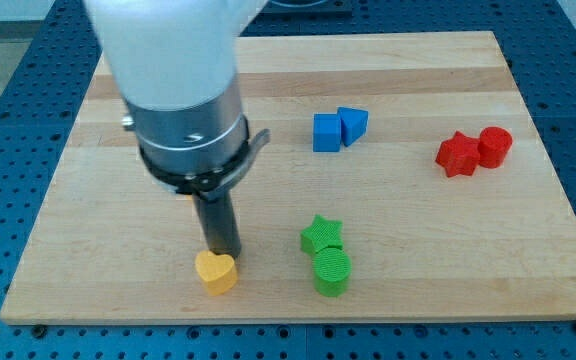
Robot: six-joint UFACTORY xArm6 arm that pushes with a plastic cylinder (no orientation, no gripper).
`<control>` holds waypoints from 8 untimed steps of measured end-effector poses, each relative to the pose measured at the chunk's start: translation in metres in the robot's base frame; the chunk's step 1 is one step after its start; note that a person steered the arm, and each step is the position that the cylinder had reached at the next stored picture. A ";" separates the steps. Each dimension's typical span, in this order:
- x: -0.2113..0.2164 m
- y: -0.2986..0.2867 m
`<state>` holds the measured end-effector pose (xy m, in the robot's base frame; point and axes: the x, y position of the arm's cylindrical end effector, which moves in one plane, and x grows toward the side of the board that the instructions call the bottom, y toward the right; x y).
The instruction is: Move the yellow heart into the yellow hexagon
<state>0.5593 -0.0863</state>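
Note:
A yellow heart (216,271) lies near the board's bottom edge, left of centre. My tip (224,252) stands right at the heart's top side and seems to touch it. The rod and the arm's wide body rise above it toward the view's top left. No yellow hexagon shows in the view; the arm may hide it.
A green star (322,235) and a green cylinder (332,272) sit together just right of the heart. A blue cube (326,132) and a blue wedge-like block (353,124) touch near the middle. A red star (457,155) and a red cylinder (495,146) sit at the right. The wooden board (118,290) ends close below the heart.

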 end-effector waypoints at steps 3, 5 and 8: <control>0.036 0.048; 0.053 -0.006; 0.032 -0.026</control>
<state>0.5915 -0.1128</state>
